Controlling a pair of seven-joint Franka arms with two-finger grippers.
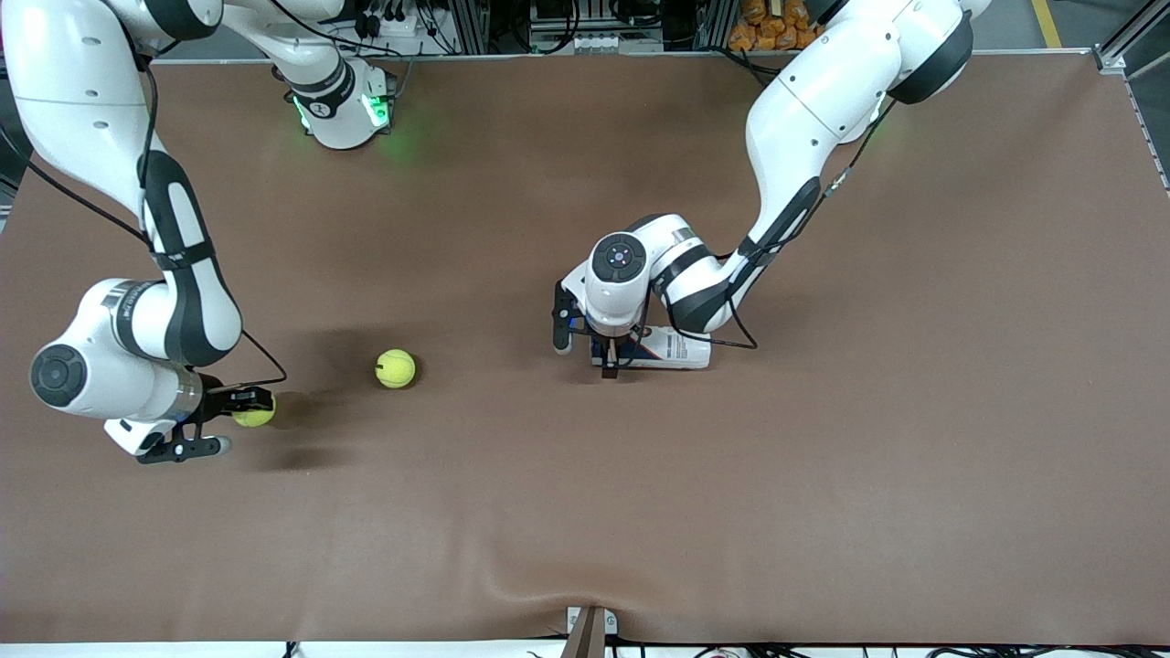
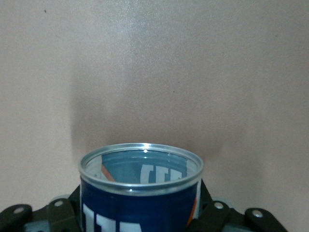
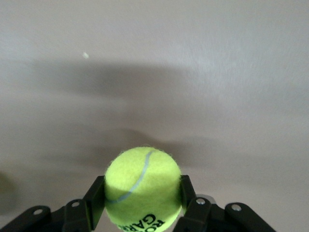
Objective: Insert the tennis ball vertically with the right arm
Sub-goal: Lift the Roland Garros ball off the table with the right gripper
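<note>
The can (image 1: 672,348) lies on the table (image 1: 823,475) near its middle, under the left gripper (image 1: 608,358). A loose ball (image 1: 396,368) lies on the table toward the right arm's end. A second ball (image 1: 254,413) sits in the right gripper (image 1: 239,411) past that one, closer to the right arm's end.

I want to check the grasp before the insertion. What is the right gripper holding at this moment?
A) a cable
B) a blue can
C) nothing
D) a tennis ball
D: in the right wrist view the right gripper is shut on a yellow-green tennis ball, one finger pressing each side.
</note>
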